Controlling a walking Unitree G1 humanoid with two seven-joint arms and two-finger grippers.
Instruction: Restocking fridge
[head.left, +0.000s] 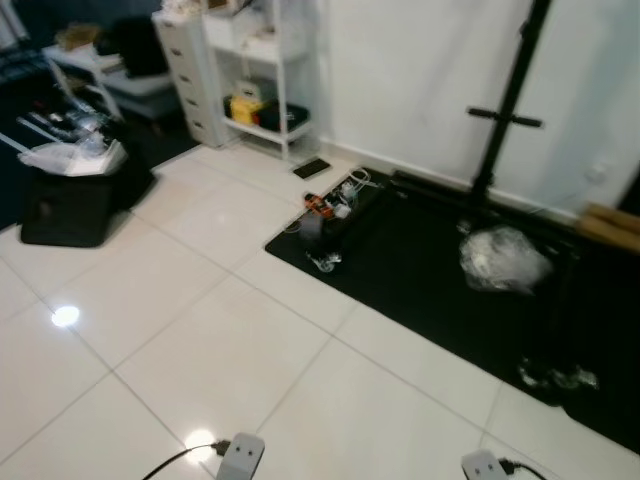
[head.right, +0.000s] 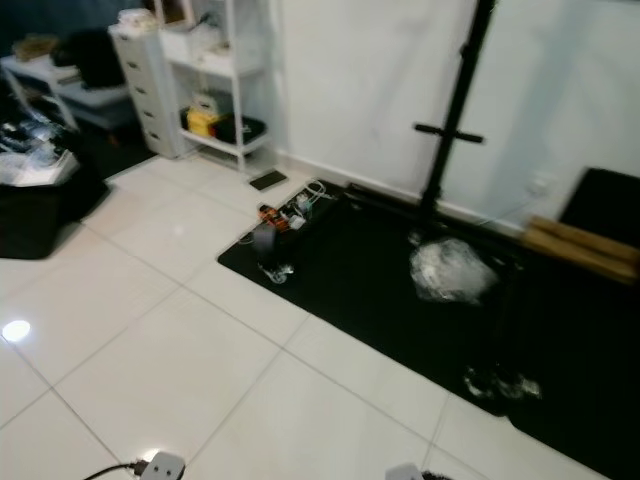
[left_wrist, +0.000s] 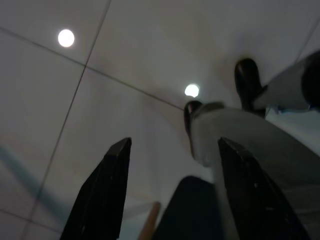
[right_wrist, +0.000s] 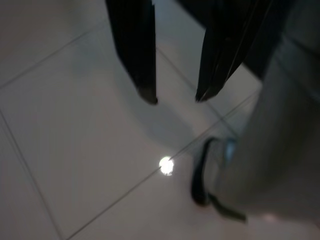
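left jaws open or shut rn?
Open. In the left wrist view the left gripper has its two black fingers well apart, with tiled floor and part of a grey trouser leg in the gap and nothing held.

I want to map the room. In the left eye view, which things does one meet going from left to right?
Black box → white drawer unit → white shelf → cluster of cables and small items → crumpled clear plastic bag → wooden planks.

Glossy white floor tiles (head.left: 200, 340) mirror the ceiling lamps; the black mat (head.left: 450, 290) looks matt, and a crinkled clear plastic bag (head.left: 500, 258) lies on it.
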